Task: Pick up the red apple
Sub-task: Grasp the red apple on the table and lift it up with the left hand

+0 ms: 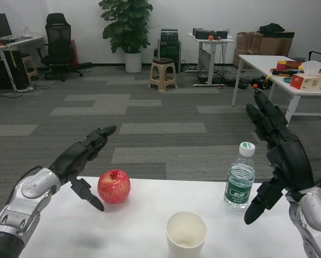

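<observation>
Left hand (85,156) spread wide, holding nothing, just left of the red apple (114,186).
The apple sits near the white worktop's (144,236) far edge; a paper cup (186,234) stands nearer, a water bottle (240,177) to the right, beside the raised, empty, spread right hand (276,156).

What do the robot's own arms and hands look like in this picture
Both forearms are silver metal with rounded, segmented casings and dark gaps between the sections. The left hand and the right hand are matte black, with long jointed fingers like a mechanical skeleton. A thin black cable loops along the left forearm near the wrist.
</observation>
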